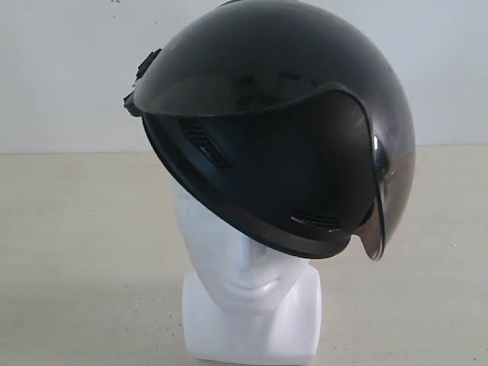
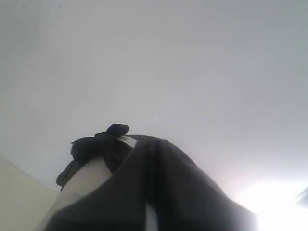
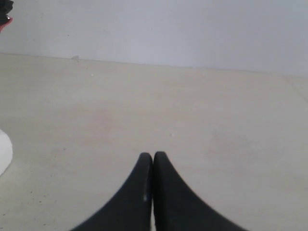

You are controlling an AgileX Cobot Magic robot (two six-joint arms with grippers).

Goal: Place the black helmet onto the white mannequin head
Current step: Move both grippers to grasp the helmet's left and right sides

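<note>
The black helmet (image 1: pixel 290 76) hangs tilted over the white mannequin head (image 1: pixel 244 267). It covers the crown and brow, with its smoky visor (image 1: pixel 370 175) down on the right side. Nose, lips and the blocky neck base show below the rim. A dark fitting sits at the helmet's upper left rim. In the left wrist view its blurred dark fingers (image 2: pixel 150 144) are pressed together against dark helmet parts (image 2: pixel 89 148). My right gripper (image 3: pixel 153 156) is shut with nothing in it, low over the table, and does not show in the exterior view.
The beige table (image 1: pixel 76 267) stretches to both sides of the head, with a white wall (image 1: pixel 61 69) behind. In the right wrist view a white rounded edge (image 3: pixel 4 154) shows at the side and a small dark and red object (image 3: pixel 5 12) in the corner.
</note>
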